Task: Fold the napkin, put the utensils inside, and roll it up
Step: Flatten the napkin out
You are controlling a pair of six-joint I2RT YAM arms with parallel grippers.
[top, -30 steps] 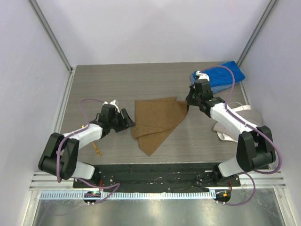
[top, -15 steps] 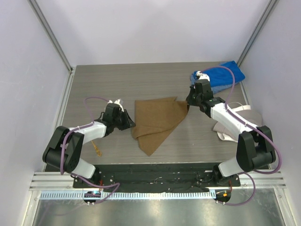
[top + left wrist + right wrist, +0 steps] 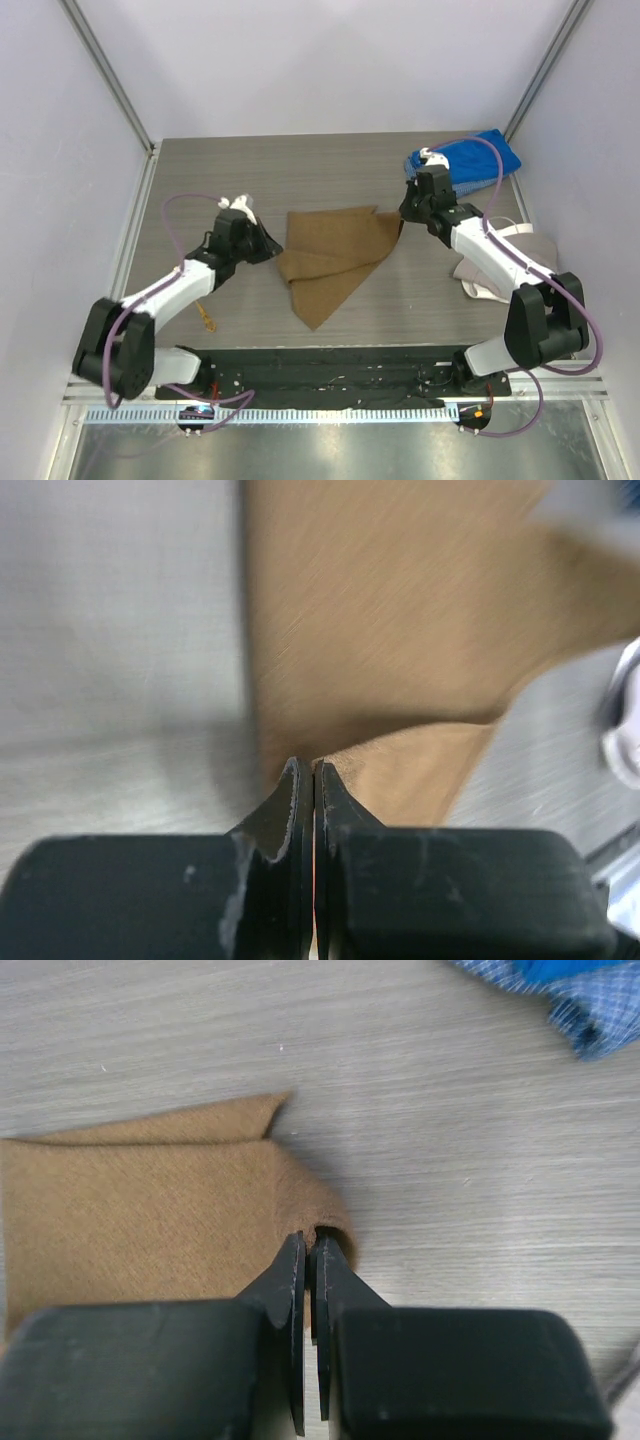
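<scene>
Napkin first: you have one tan-brown napkin [image 3: 330,255], lying partly folded on the tabletop [image 3: 330,170], roughly midway between the two arms. Its long axis runs on a diagonal, from the far right corner down to a pointed tip that aims at the near edge, a little left of centre. The far edge runs about straight across.

You have two claws on it. Your left claw [image 3: 268,247] has its fingers pressed together on the napkin's left edge, with a sliver of cloth showing between them in the left wrist view. Your right claw [image 3: 403,215] is closed the same way on the far right corner, where the fabric bunches up at the fingertips.

You have one gold spoon [image 3: 208,319], on the tabletop beside the left forearm and well apart from the napkin. It lies roughly near-to-far; which end is the bowl is too small to tell.

One blue cloth [image 3: 482,158] sits in the far right corner. One beige-and-white item [image 3: 478,290] lies partly under the right arm.
</scene>
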